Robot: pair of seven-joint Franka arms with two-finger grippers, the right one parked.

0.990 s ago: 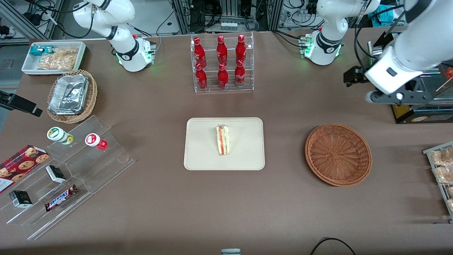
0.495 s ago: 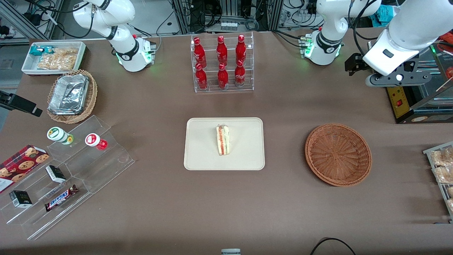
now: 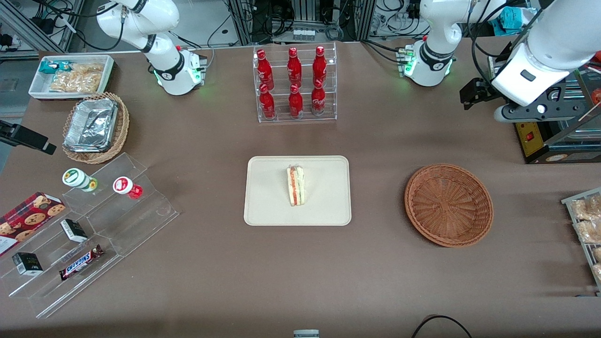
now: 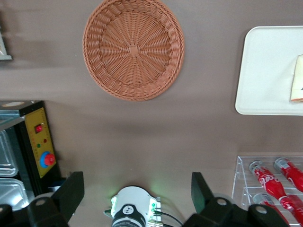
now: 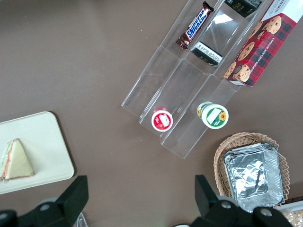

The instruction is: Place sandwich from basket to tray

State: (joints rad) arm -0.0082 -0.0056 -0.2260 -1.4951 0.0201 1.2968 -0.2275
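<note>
The sandwich (image 3: 296,185), a white wedge with red and green filling, lies on the cream tray (image 3: 263,206) at mid-table. It also shows in the left wrist view (image 4: 297,80) and the right wrist view (image 5: 15,161). The reddish-brown wicker basket (image 3: 448,204) stands empty beside the tray, toward the working arm's end; the left wrist view shows the basket (image 4: 133,49) bare inside. My left gripper (image 3: 528,110) hangs high above the table, farther from the front camera than the basket. Its fingers (image 4: 71,194) are wide apart with nothing between them.
A clear rack of red bottles (image 3: 295,84) stands farther from the front camera than the tray. A yellow control box (image 3: 530,136) sits off to the side of the gripper. Bagged snacks (image 3: 584,220) lie at the working arm's end. An acrylic stand (image 3: 94,225) and a foil basket (image 3: 96,126) are at the parked arm's end.
My left arm has shifted slightly away from the front camera. The sandwich, tray and basket have not moved.
</note>
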